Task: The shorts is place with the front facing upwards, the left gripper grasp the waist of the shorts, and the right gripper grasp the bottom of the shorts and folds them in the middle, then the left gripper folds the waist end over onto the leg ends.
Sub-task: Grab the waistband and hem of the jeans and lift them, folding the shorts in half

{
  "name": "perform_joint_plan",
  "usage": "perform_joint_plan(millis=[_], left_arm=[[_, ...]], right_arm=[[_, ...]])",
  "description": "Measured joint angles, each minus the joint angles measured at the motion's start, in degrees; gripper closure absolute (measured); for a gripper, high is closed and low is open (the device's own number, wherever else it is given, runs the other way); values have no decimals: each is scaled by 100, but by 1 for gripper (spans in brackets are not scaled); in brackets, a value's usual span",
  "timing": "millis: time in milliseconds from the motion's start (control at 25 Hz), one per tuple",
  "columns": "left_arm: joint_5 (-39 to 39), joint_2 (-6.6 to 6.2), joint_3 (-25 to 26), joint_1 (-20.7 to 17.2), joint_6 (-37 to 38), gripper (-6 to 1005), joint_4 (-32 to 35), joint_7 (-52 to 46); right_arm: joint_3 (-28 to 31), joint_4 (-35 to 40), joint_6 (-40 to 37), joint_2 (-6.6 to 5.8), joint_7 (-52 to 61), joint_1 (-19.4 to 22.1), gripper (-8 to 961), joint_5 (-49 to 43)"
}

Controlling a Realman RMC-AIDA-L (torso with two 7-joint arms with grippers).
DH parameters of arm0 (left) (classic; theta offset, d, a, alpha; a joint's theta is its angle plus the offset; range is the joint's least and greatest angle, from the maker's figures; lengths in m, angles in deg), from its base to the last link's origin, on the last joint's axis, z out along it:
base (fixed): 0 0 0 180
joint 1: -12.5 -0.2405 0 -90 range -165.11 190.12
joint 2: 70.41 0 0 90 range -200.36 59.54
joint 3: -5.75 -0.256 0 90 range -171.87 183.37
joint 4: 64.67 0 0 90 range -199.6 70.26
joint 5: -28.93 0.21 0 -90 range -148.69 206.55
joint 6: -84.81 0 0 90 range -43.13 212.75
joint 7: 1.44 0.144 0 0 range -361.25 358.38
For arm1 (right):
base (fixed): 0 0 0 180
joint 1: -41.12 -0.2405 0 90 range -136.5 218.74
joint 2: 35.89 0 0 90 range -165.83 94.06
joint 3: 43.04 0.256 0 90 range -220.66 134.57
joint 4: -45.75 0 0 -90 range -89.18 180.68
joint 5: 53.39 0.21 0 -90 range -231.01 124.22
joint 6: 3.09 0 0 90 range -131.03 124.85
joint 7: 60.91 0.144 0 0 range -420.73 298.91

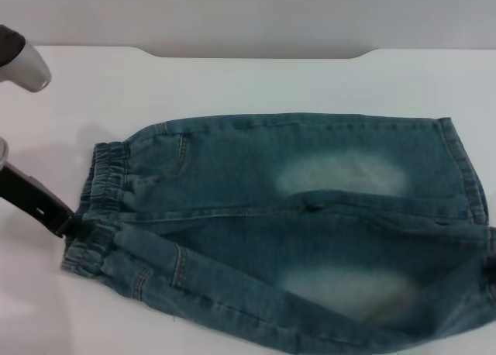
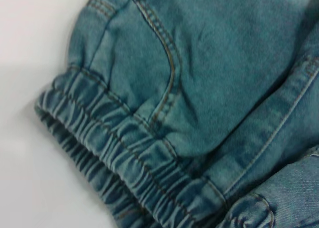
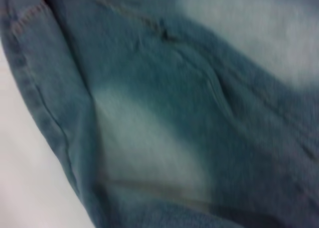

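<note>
Left gripper [image 1: 68, 225] at the left edge of the head view, mid-height: black claw reaching in from the frame edge, tip touching the ruffled waistband [image 1: 99, 208] of the shorts [image 1: 294, 223]. Fingers dark and partly cut off, but clamped on the band. Rest of that arm mostly outside the frame, only a grey-white rounded housing [image 1: 23, 60] showing in the upper left corner. No fingers in the left wrist view, just the gathered elastic band [image 2: 124, 173], a curved pocket seam [image 2: 167, 73] and white table [image 2: 30, 88] beside the band.

Right gripper just a dark tip at the right edge of the head view, at the lower leg. Right wrist view filled with blurred denim and a pale faded patch [image 3: 144, 148], a stitched edge [image 3: 35, 88] running beside a strip of white table; no claw in it, so its state unknown.

Shorts flat on the white table [image 1: 232, 84], across the centre and lower right of the head view, waist toward the left, leg hems [image 1: 465, 169] toward the right. Two pale thigh patches, one mid-frame, one lower. Lower leg cut off by the bottom edge and right edge of the frame; lower hem not visible.

Bare table above the shorts up to the far edge, and at the lower left below the claw.
</note>
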Motion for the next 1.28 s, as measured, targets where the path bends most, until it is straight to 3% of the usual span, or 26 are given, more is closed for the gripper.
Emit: perform_joint_plan(millis=[680,1040,1280], left_arm=[[-123,-59,39,221,192,969,257,170],[-197,11,156,498,123,968,387,259],[-202,27,157,718,39,968,396,270]], right_arm=[[921,232,530,-17,-308,23,951,460],[1086,347,875,-29,-313,-52,952,707],[1501,447,1121,-59,-313,-119,952,935]])
